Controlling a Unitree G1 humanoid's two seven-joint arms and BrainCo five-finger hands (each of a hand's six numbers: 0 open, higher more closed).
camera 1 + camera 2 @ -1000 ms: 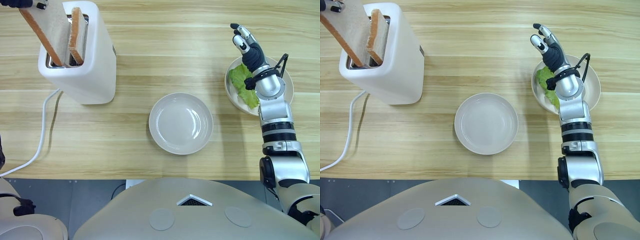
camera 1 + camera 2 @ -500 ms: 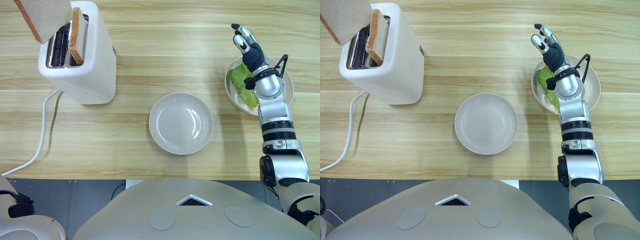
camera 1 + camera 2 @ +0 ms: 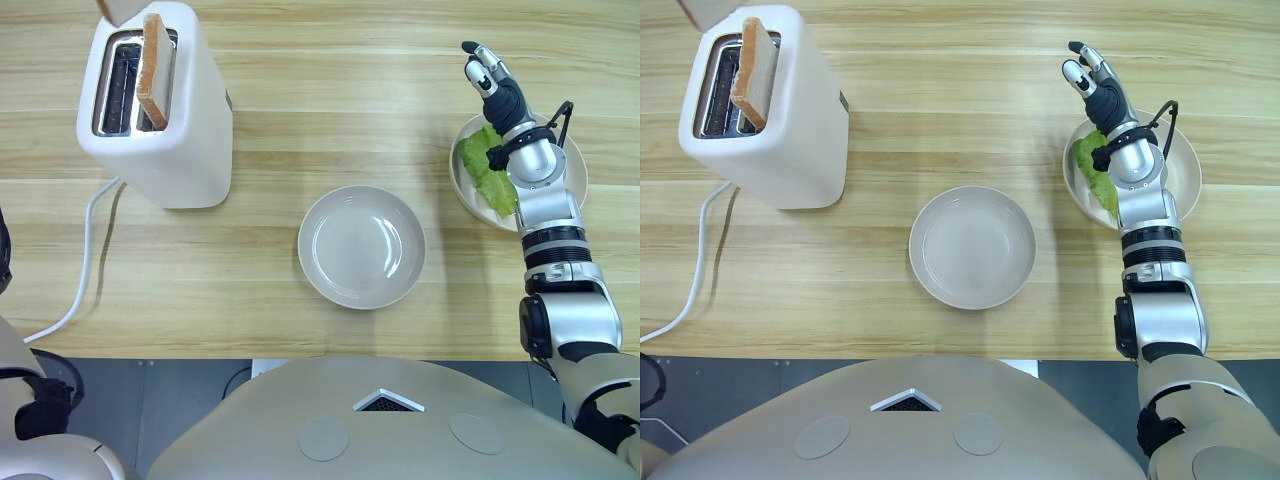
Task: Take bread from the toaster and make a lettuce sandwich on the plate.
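Observation:
A white toaster (image 3: pixel 160 140) stands at the far left with one bread slice (image 3: pixel 152 70) upright in its right slot; the left slot is bare. The corner of a second bread slice (image 3: pixel 122 8) pokes in at the top edge above the toaster, its holder cut off by the picture's edge. The beige plate (image 3: pixel 362 250) sits empty at the table's middle. A green lettuce leaf (image 3: pixel 480 160) lies in a small bowl (image 3: pixel 575 175) at the right. My right hand (image 3: pixel 497 90) hovers over the bowl's far rim, fingers stretched out, holding nothing.
The toaster's white cable (image 3: pixel 85 270) runs down the left side to the table's front edge. Bare wooden tabletop lies between toaster, plate and bowl.
The slice from the toaster's left slot has been lifted clear and carried up until only a corner remains at the top edge. My right hand has barely shifted.

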